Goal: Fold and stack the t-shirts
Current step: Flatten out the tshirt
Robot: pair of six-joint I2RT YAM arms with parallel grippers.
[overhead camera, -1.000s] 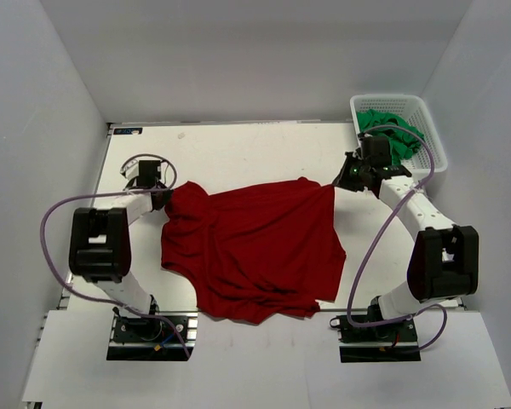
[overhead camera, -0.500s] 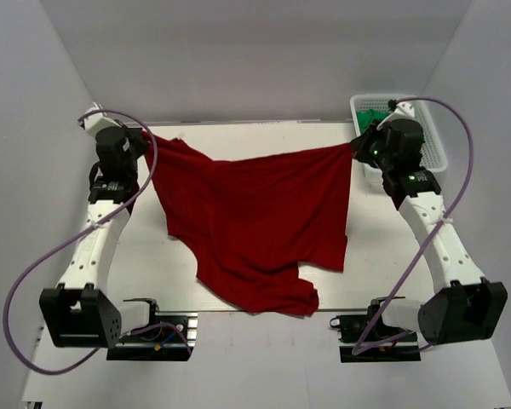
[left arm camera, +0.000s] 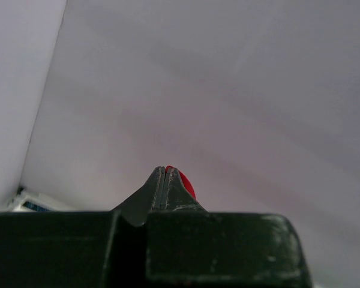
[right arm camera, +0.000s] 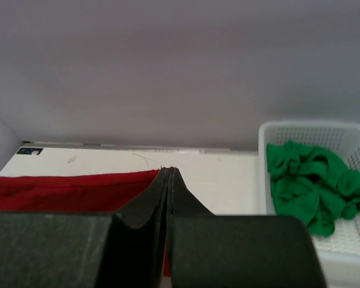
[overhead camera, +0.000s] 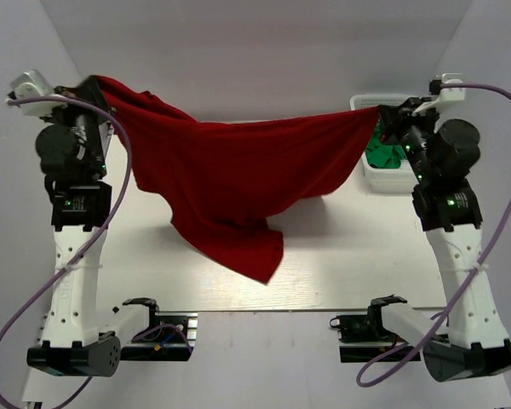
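Note:
The deep red t-shirt [overhead camera: 238, 175] hangs in the air, stretched between both raised arms, its lower part drooping toward the table. My left gripper [overhead camera: 98, 83] is shut on its upper left corner; a sliver of red [left arm camera: 186, 183] shows beside the closed jaws in the left wrist view. My right gripper [overhead camera: 381, 113] is shut on the upper right corner; the red cloth [right arm camera: 66, 192] trails left of the closed jaws in the right wrist view. Crumpled green t-shirts [right arm camera: 315, 183] lie in the white basket [right arm camera: 354, 135], also visible in the top view [overhead camera: 383, 153].
The white lattice basket [overhead camera: 370, 173] stands at the table's back right corner, partly behind the right arm. White walls enclose the table [overhead camera: 366, 256] on three sides. The arm bases sit at the near edge.
Both arms have lifted high and spread apart, raising the red t-shirt off the table so that it hangs stretched between them. Both grips have held.

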